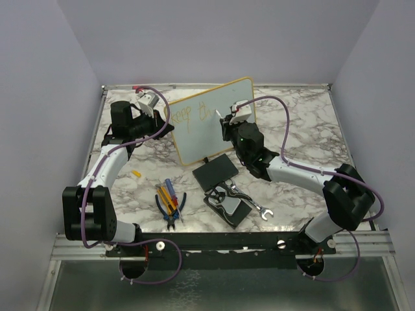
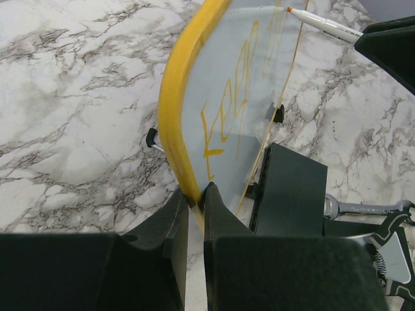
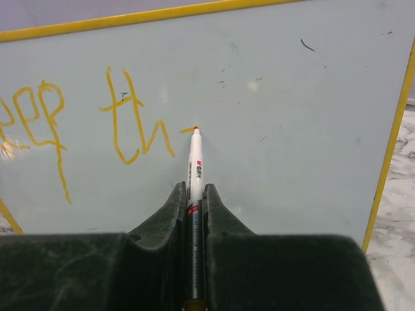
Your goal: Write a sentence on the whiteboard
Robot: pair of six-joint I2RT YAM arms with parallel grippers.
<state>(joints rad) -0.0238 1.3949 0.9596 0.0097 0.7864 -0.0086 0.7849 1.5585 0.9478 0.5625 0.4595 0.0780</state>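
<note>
Marble table (image 1: 305, 123) with whiteboard (image 1: 214, 129) propped upright at rear centre. Left gripper (image 2: 196, 194) clamped on the board's yellow frame edge. Right gripper (image 3: 192, 191) pinching marker (image 3: 194, 162), orange tip on the board just right of the sentence (image 3: 115, 129), which reads "keep th".

A marble-patterned desk (image 1: 305, 123), white veined with grey, carries everything. The whiteboard (image 1: 207, 126) stands on it on small black feet, leaning back, with its left frame edge pinched between the left jaws and its face directly ahead of the right jaws. A flat black pad (image 1: 214, 173) lies just nearer than the right jaws and below them, against the board's foot. Nearer than that sit a dark grey block (image 1: 232, 212) and a silver wrench (image 1: 249, 202), touching. Much nearer than the left jaws lie a small yellow cap (image 1: 136, 173), coloured screwdrivers (image 1: 166, 194) and blue-handled pliers (image 1: 172, 215).
</note>
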